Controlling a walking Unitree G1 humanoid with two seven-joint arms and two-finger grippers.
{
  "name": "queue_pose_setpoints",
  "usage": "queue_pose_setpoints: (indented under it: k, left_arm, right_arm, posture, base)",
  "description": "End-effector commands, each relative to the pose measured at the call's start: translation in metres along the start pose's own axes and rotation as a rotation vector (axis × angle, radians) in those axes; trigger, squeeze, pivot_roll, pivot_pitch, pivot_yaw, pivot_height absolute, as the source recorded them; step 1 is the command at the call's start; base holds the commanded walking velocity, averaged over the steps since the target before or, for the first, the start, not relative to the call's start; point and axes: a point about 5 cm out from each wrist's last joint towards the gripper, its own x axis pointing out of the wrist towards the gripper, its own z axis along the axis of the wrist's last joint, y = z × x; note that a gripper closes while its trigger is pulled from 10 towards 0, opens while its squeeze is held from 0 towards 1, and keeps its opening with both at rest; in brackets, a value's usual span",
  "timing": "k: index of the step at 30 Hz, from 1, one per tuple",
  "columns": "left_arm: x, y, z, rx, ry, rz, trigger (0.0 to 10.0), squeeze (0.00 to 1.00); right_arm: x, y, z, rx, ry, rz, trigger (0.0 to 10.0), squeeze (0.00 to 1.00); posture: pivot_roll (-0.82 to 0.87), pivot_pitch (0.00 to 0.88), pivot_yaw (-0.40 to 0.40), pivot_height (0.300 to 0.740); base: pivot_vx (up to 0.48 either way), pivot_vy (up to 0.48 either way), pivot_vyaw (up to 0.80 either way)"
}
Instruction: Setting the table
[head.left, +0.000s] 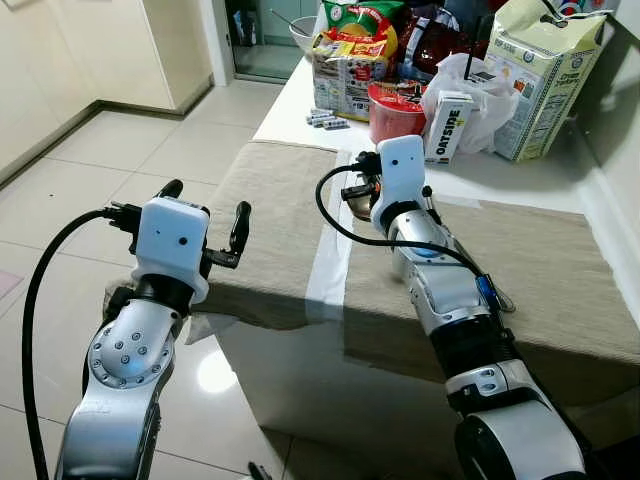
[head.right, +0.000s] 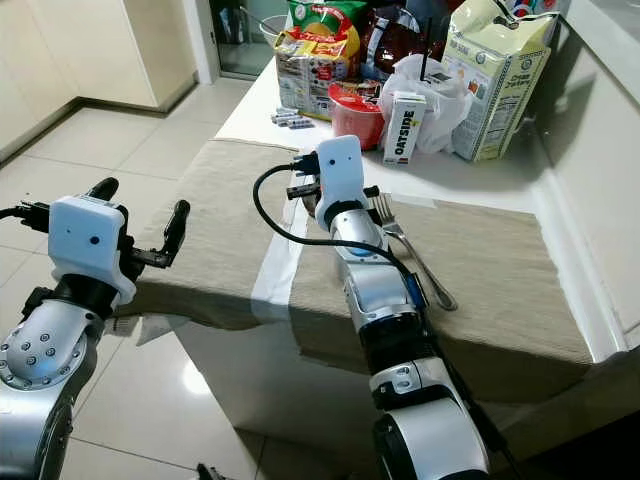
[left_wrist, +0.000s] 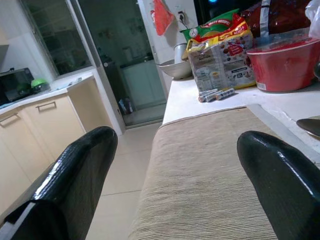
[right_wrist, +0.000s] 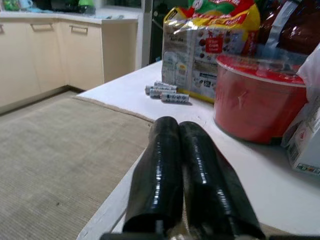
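Note:
A beige table runner (head.left: 270, 210) covers the near part of the white table (head.left: 300, 100). On its right half a silver fork (head.right: 415, 255) lies beside my right forearm. My right gripper (right_wrist: 174, 125) hovers low over the runner's far edge with its two fingers pressed together and nothing visible between them. The bowl of a spoon (head.left: 359, 204) shows just beneath it; I cannot tell whether they touch. My left gripper (head.left: 205, 202) is open and empty, held off the table's left edge above runner height.
At the back of the table stand a red bowl (head.left: 395, 112), an Oatside carton (head.left: 450, 126), snack bags (head.left: 350, 50), a large paper bag (head.left: 540, 75) and some loose batteries (head.left: 326, 121). Tiled floor (head.left: 130, 150) lies on the left, a wall on the right.

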Motion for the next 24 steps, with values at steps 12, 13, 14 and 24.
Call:
queue_pose_setpoints:
  k: [12,13,14,24]
  left_arm:
    - [0.001,-0.001,0.001,0.022,-0.006,-0.009,10.0,0.0]
    - [0.002,-0.002,0.001,0.022,-0.008,-0.01,10.0,0.0]
    - [0.003,-0.002,0.002,0.028,-0.015,-0.015,10.0,0.0]
    - [0.003,-0.001,0.003,0.039,-0.02,-0.021,10.0,0.0]
  right_arm:
    - [-0.024,-0.008,-0.013,0.008,0.063,0.022,10.0,1.0]
    - [-0.024,-0.009,-0.013,0.007,0.063,0.02,10.0,1.0]
    - [-0.025,-0.008,-0.014,0.01,0.07,0.022,10.0,1.0]
    - [-0.029,-0.003,-0.015,0.028,0.088,0.039,10.0,1.0]
  posture:
    - [0.05,0.0,0.012,0.74]
    - [0.05,0.0,0.012,0.74]
    - [0.05,0.0,0.012,0.74]
    - [0.05,0.0,0.015,0.74]
  base:
    - [0.0,0.0,0.0]
    - [0.0,0.0,0.0]
    - [0.0,0.0,0.0]
    - [0.0,0.0,0.0]
